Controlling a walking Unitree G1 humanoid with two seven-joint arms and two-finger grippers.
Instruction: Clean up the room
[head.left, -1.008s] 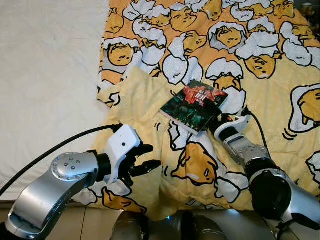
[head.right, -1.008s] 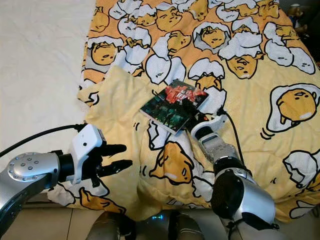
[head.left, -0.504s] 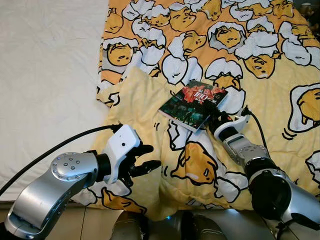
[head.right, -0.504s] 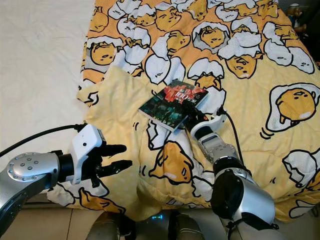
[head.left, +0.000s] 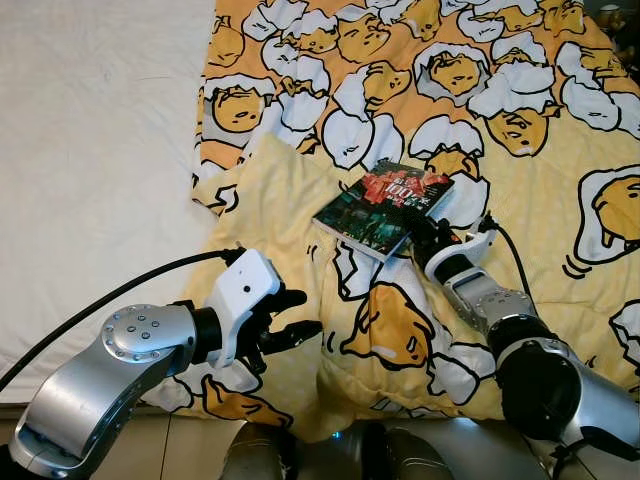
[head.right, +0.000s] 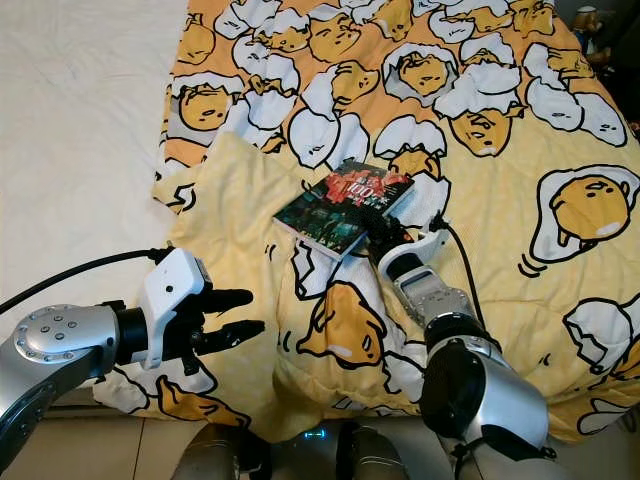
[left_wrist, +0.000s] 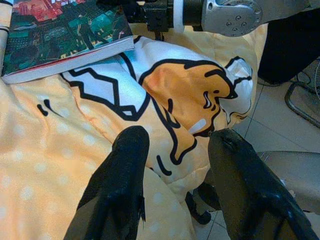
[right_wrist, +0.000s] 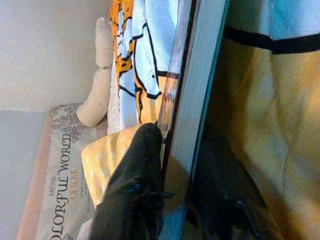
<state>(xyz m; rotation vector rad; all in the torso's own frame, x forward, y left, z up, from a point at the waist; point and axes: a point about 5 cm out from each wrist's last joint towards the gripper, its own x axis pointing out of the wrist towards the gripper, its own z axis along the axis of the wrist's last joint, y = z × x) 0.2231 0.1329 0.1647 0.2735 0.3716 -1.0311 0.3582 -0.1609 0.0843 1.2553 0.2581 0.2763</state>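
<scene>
Nearest the camera, the left gripper (head.left: 285, 318) is held up over the front edge of the blanket (head.left: 300, 200), its two black fingers (left_wrist: 125, 185) spread apart with nothing between them. In the left wrist view the printed folds are seen through that gap, so the hand is judged to be parked in readiness rather than working.

Just beyond and to the right, the right gripper (head.left: 425, 240) is reached out to the middle of the book's right-hand edge. In the right wrist view the book's edge (right_wrist: 192, 100) is pinched between the two fingers (right_wrist: 137, 185), one laid against the cover side and one against the underside, so the hand is clamped on the book. The grip is taken midway along the edge, most likely because that is the part within reach and the soft bedding lets a finger be slid beneath. The book is seen lying on the blanket, roughly mid-bed, tilted diagonally; whether its far end is lifted clear cannot be told.

Further off, the blanket is spread up and to the right, and the bare white sheet (head.left: 90, 150) is exposed on the left. A pillow (right_wrist: 55, 165) with lettering is glimpsed in the right wrist view. One right fingertip is hidden under the book's edge in the head views, and the small objects at the top right corner are too cut off to name.
</scene>
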